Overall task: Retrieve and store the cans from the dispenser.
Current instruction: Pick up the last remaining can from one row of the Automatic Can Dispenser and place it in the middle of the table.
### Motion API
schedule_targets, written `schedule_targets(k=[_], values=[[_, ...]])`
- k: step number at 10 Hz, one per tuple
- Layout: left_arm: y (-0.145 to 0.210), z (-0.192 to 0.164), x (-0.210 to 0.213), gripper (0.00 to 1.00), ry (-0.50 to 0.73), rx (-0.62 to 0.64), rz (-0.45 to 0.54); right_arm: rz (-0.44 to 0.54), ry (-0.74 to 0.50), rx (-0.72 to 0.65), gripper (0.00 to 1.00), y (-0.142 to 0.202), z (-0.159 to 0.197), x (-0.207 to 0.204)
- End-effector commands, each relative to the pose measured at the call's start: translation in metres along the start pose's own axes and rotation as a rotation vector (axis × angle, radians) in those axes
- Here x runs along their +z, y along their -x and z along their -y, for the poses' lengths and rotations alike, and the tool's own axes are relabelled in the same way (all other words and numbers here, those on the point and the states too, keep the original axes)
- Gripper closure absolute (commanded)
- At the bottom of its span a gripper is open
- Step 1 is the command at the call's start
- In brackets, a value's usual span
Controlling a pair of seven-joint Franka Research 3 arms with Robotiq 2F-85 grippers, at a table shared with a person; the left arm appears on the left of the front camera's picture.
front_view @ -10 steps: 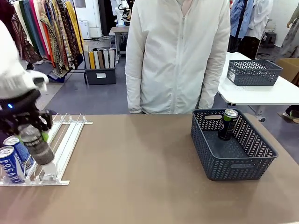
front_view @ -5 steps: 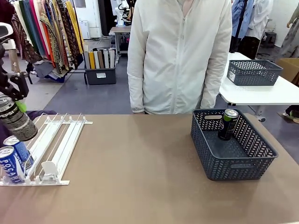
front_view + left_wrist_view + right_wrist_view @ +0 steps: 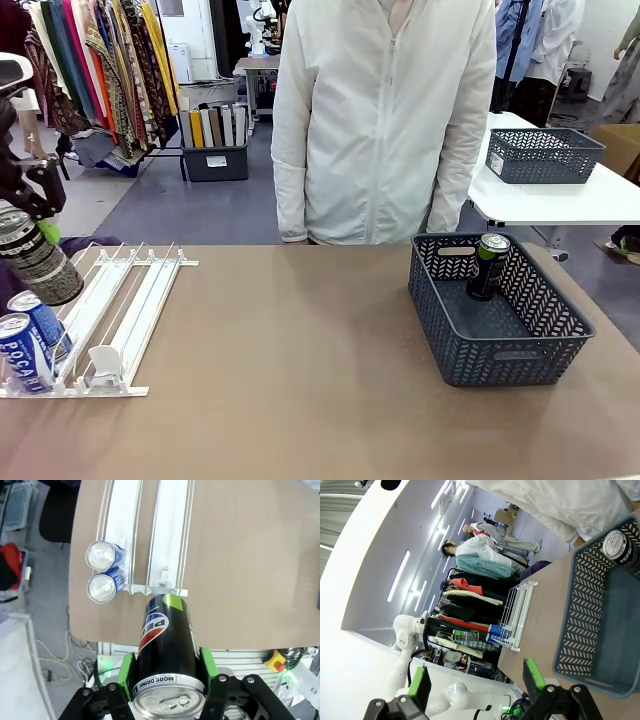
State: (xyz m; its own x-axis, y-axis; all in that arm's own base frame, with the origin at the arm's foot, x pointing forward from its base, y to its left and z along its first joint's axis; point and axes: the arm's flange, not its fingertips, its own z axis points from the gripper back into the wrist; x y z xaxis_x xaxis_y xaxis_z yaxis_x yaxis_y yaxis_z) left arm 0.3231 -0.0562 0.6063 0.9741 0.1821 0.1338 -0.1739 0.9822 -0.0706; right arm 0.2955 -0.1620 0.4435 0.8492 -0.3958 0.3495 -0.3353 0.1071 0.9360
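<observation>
I've got the table [image 3: 300, 400] with a person [image 3: 380, 120] standing at its far side. The basket [image 3: 520, 362] sits on the table's right part, and one Pepsi can [image 3: 488, 266] stands in it near the far wall. The dispenser [image 3: 140, 300] lies flat at the left, with two Pocari cans [image 3: 22, 352] one behind the other at the low end of its leftmost lane, touching. My left gripper [image 3: 166, 670] is clamped on a second Pepsi can [image 3: 165, 640], tilted in the air over the dispenser's left side, clear of the rails. My right gripper [image 3: 476, 680] stands wide with nothing between its fingers
</observation>
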Motion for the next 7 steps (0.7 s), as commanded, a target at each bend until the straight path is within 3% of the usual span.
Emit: schedule_targets(k=[1, 4, 5, 7], values=[[-0.003, 0.037, -0.002, 1.00, 0.019, -0.087, 0.027, 0.008, -0.011, 0.002, 0.00, -0.003, -0.004, 0.000], [-0.025, 0.202, -0.025, 1.00, -0.084, -0.454, 0.005, 0.008, -0.011, 0.002, 0.00, -0.003, -0.004, 0.000], [-0.039, 0.244, -0.044, 1.00, -0.093, -0.540, -0.033, 0.008, -0.011, 0.002, 0.00, -0.003, -0.004, 0.000], [-0.064, 0.305, -0.093, 1.00, -0.085, -0.621, -0.008, 0.008, -0.011, 0.002, 0.00, -0.003, -0.004, 0.000]])
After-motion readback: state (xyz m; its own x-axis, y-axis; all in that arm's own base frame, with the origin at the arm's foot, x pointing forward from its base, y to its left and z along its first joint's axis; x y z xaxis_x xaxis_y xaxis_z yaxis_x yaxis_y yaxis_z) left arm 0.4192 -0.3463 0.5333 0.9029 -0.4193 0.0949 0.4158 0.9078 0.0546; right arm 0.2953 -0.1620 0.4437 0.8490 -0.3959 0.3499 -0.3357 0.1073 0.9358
